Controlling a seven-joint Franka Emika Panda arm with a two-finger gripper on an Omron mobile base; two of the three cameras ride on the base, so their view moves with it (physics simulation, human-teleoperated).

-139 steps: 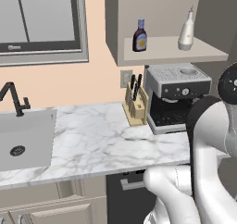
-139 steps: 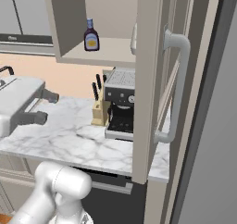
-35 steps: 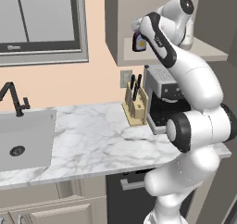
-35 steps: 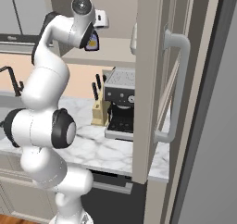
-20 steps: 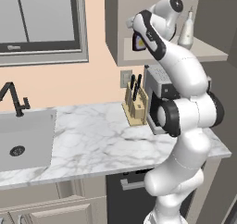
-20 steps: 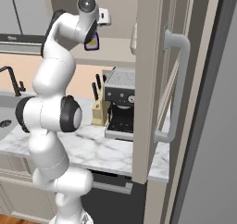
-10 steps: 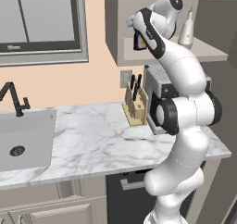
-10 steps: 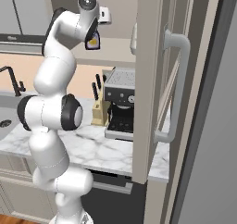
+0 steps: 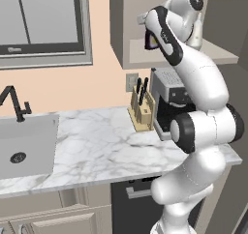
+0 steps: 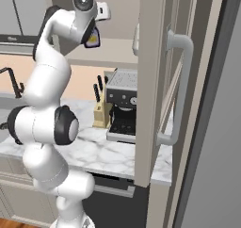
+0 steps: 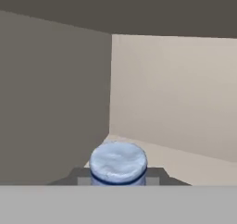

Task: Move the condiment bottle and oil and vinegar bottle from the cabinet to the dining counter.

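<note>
Gripper clamped on condiment bottle inside cabinet; oil bottle beside it. Neither moved to dining counter.

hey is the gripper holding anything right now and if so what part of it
Yes: the gripper is shut on the condiment bottle, gripping it just below its blue cap, inside the cabinet.

1. The condiment bottle is held just above the shelf inside the cabinet, left of the oil and vinegar bottle
2. The knife block is set on the worktop, just left of the coffee machine
</note>
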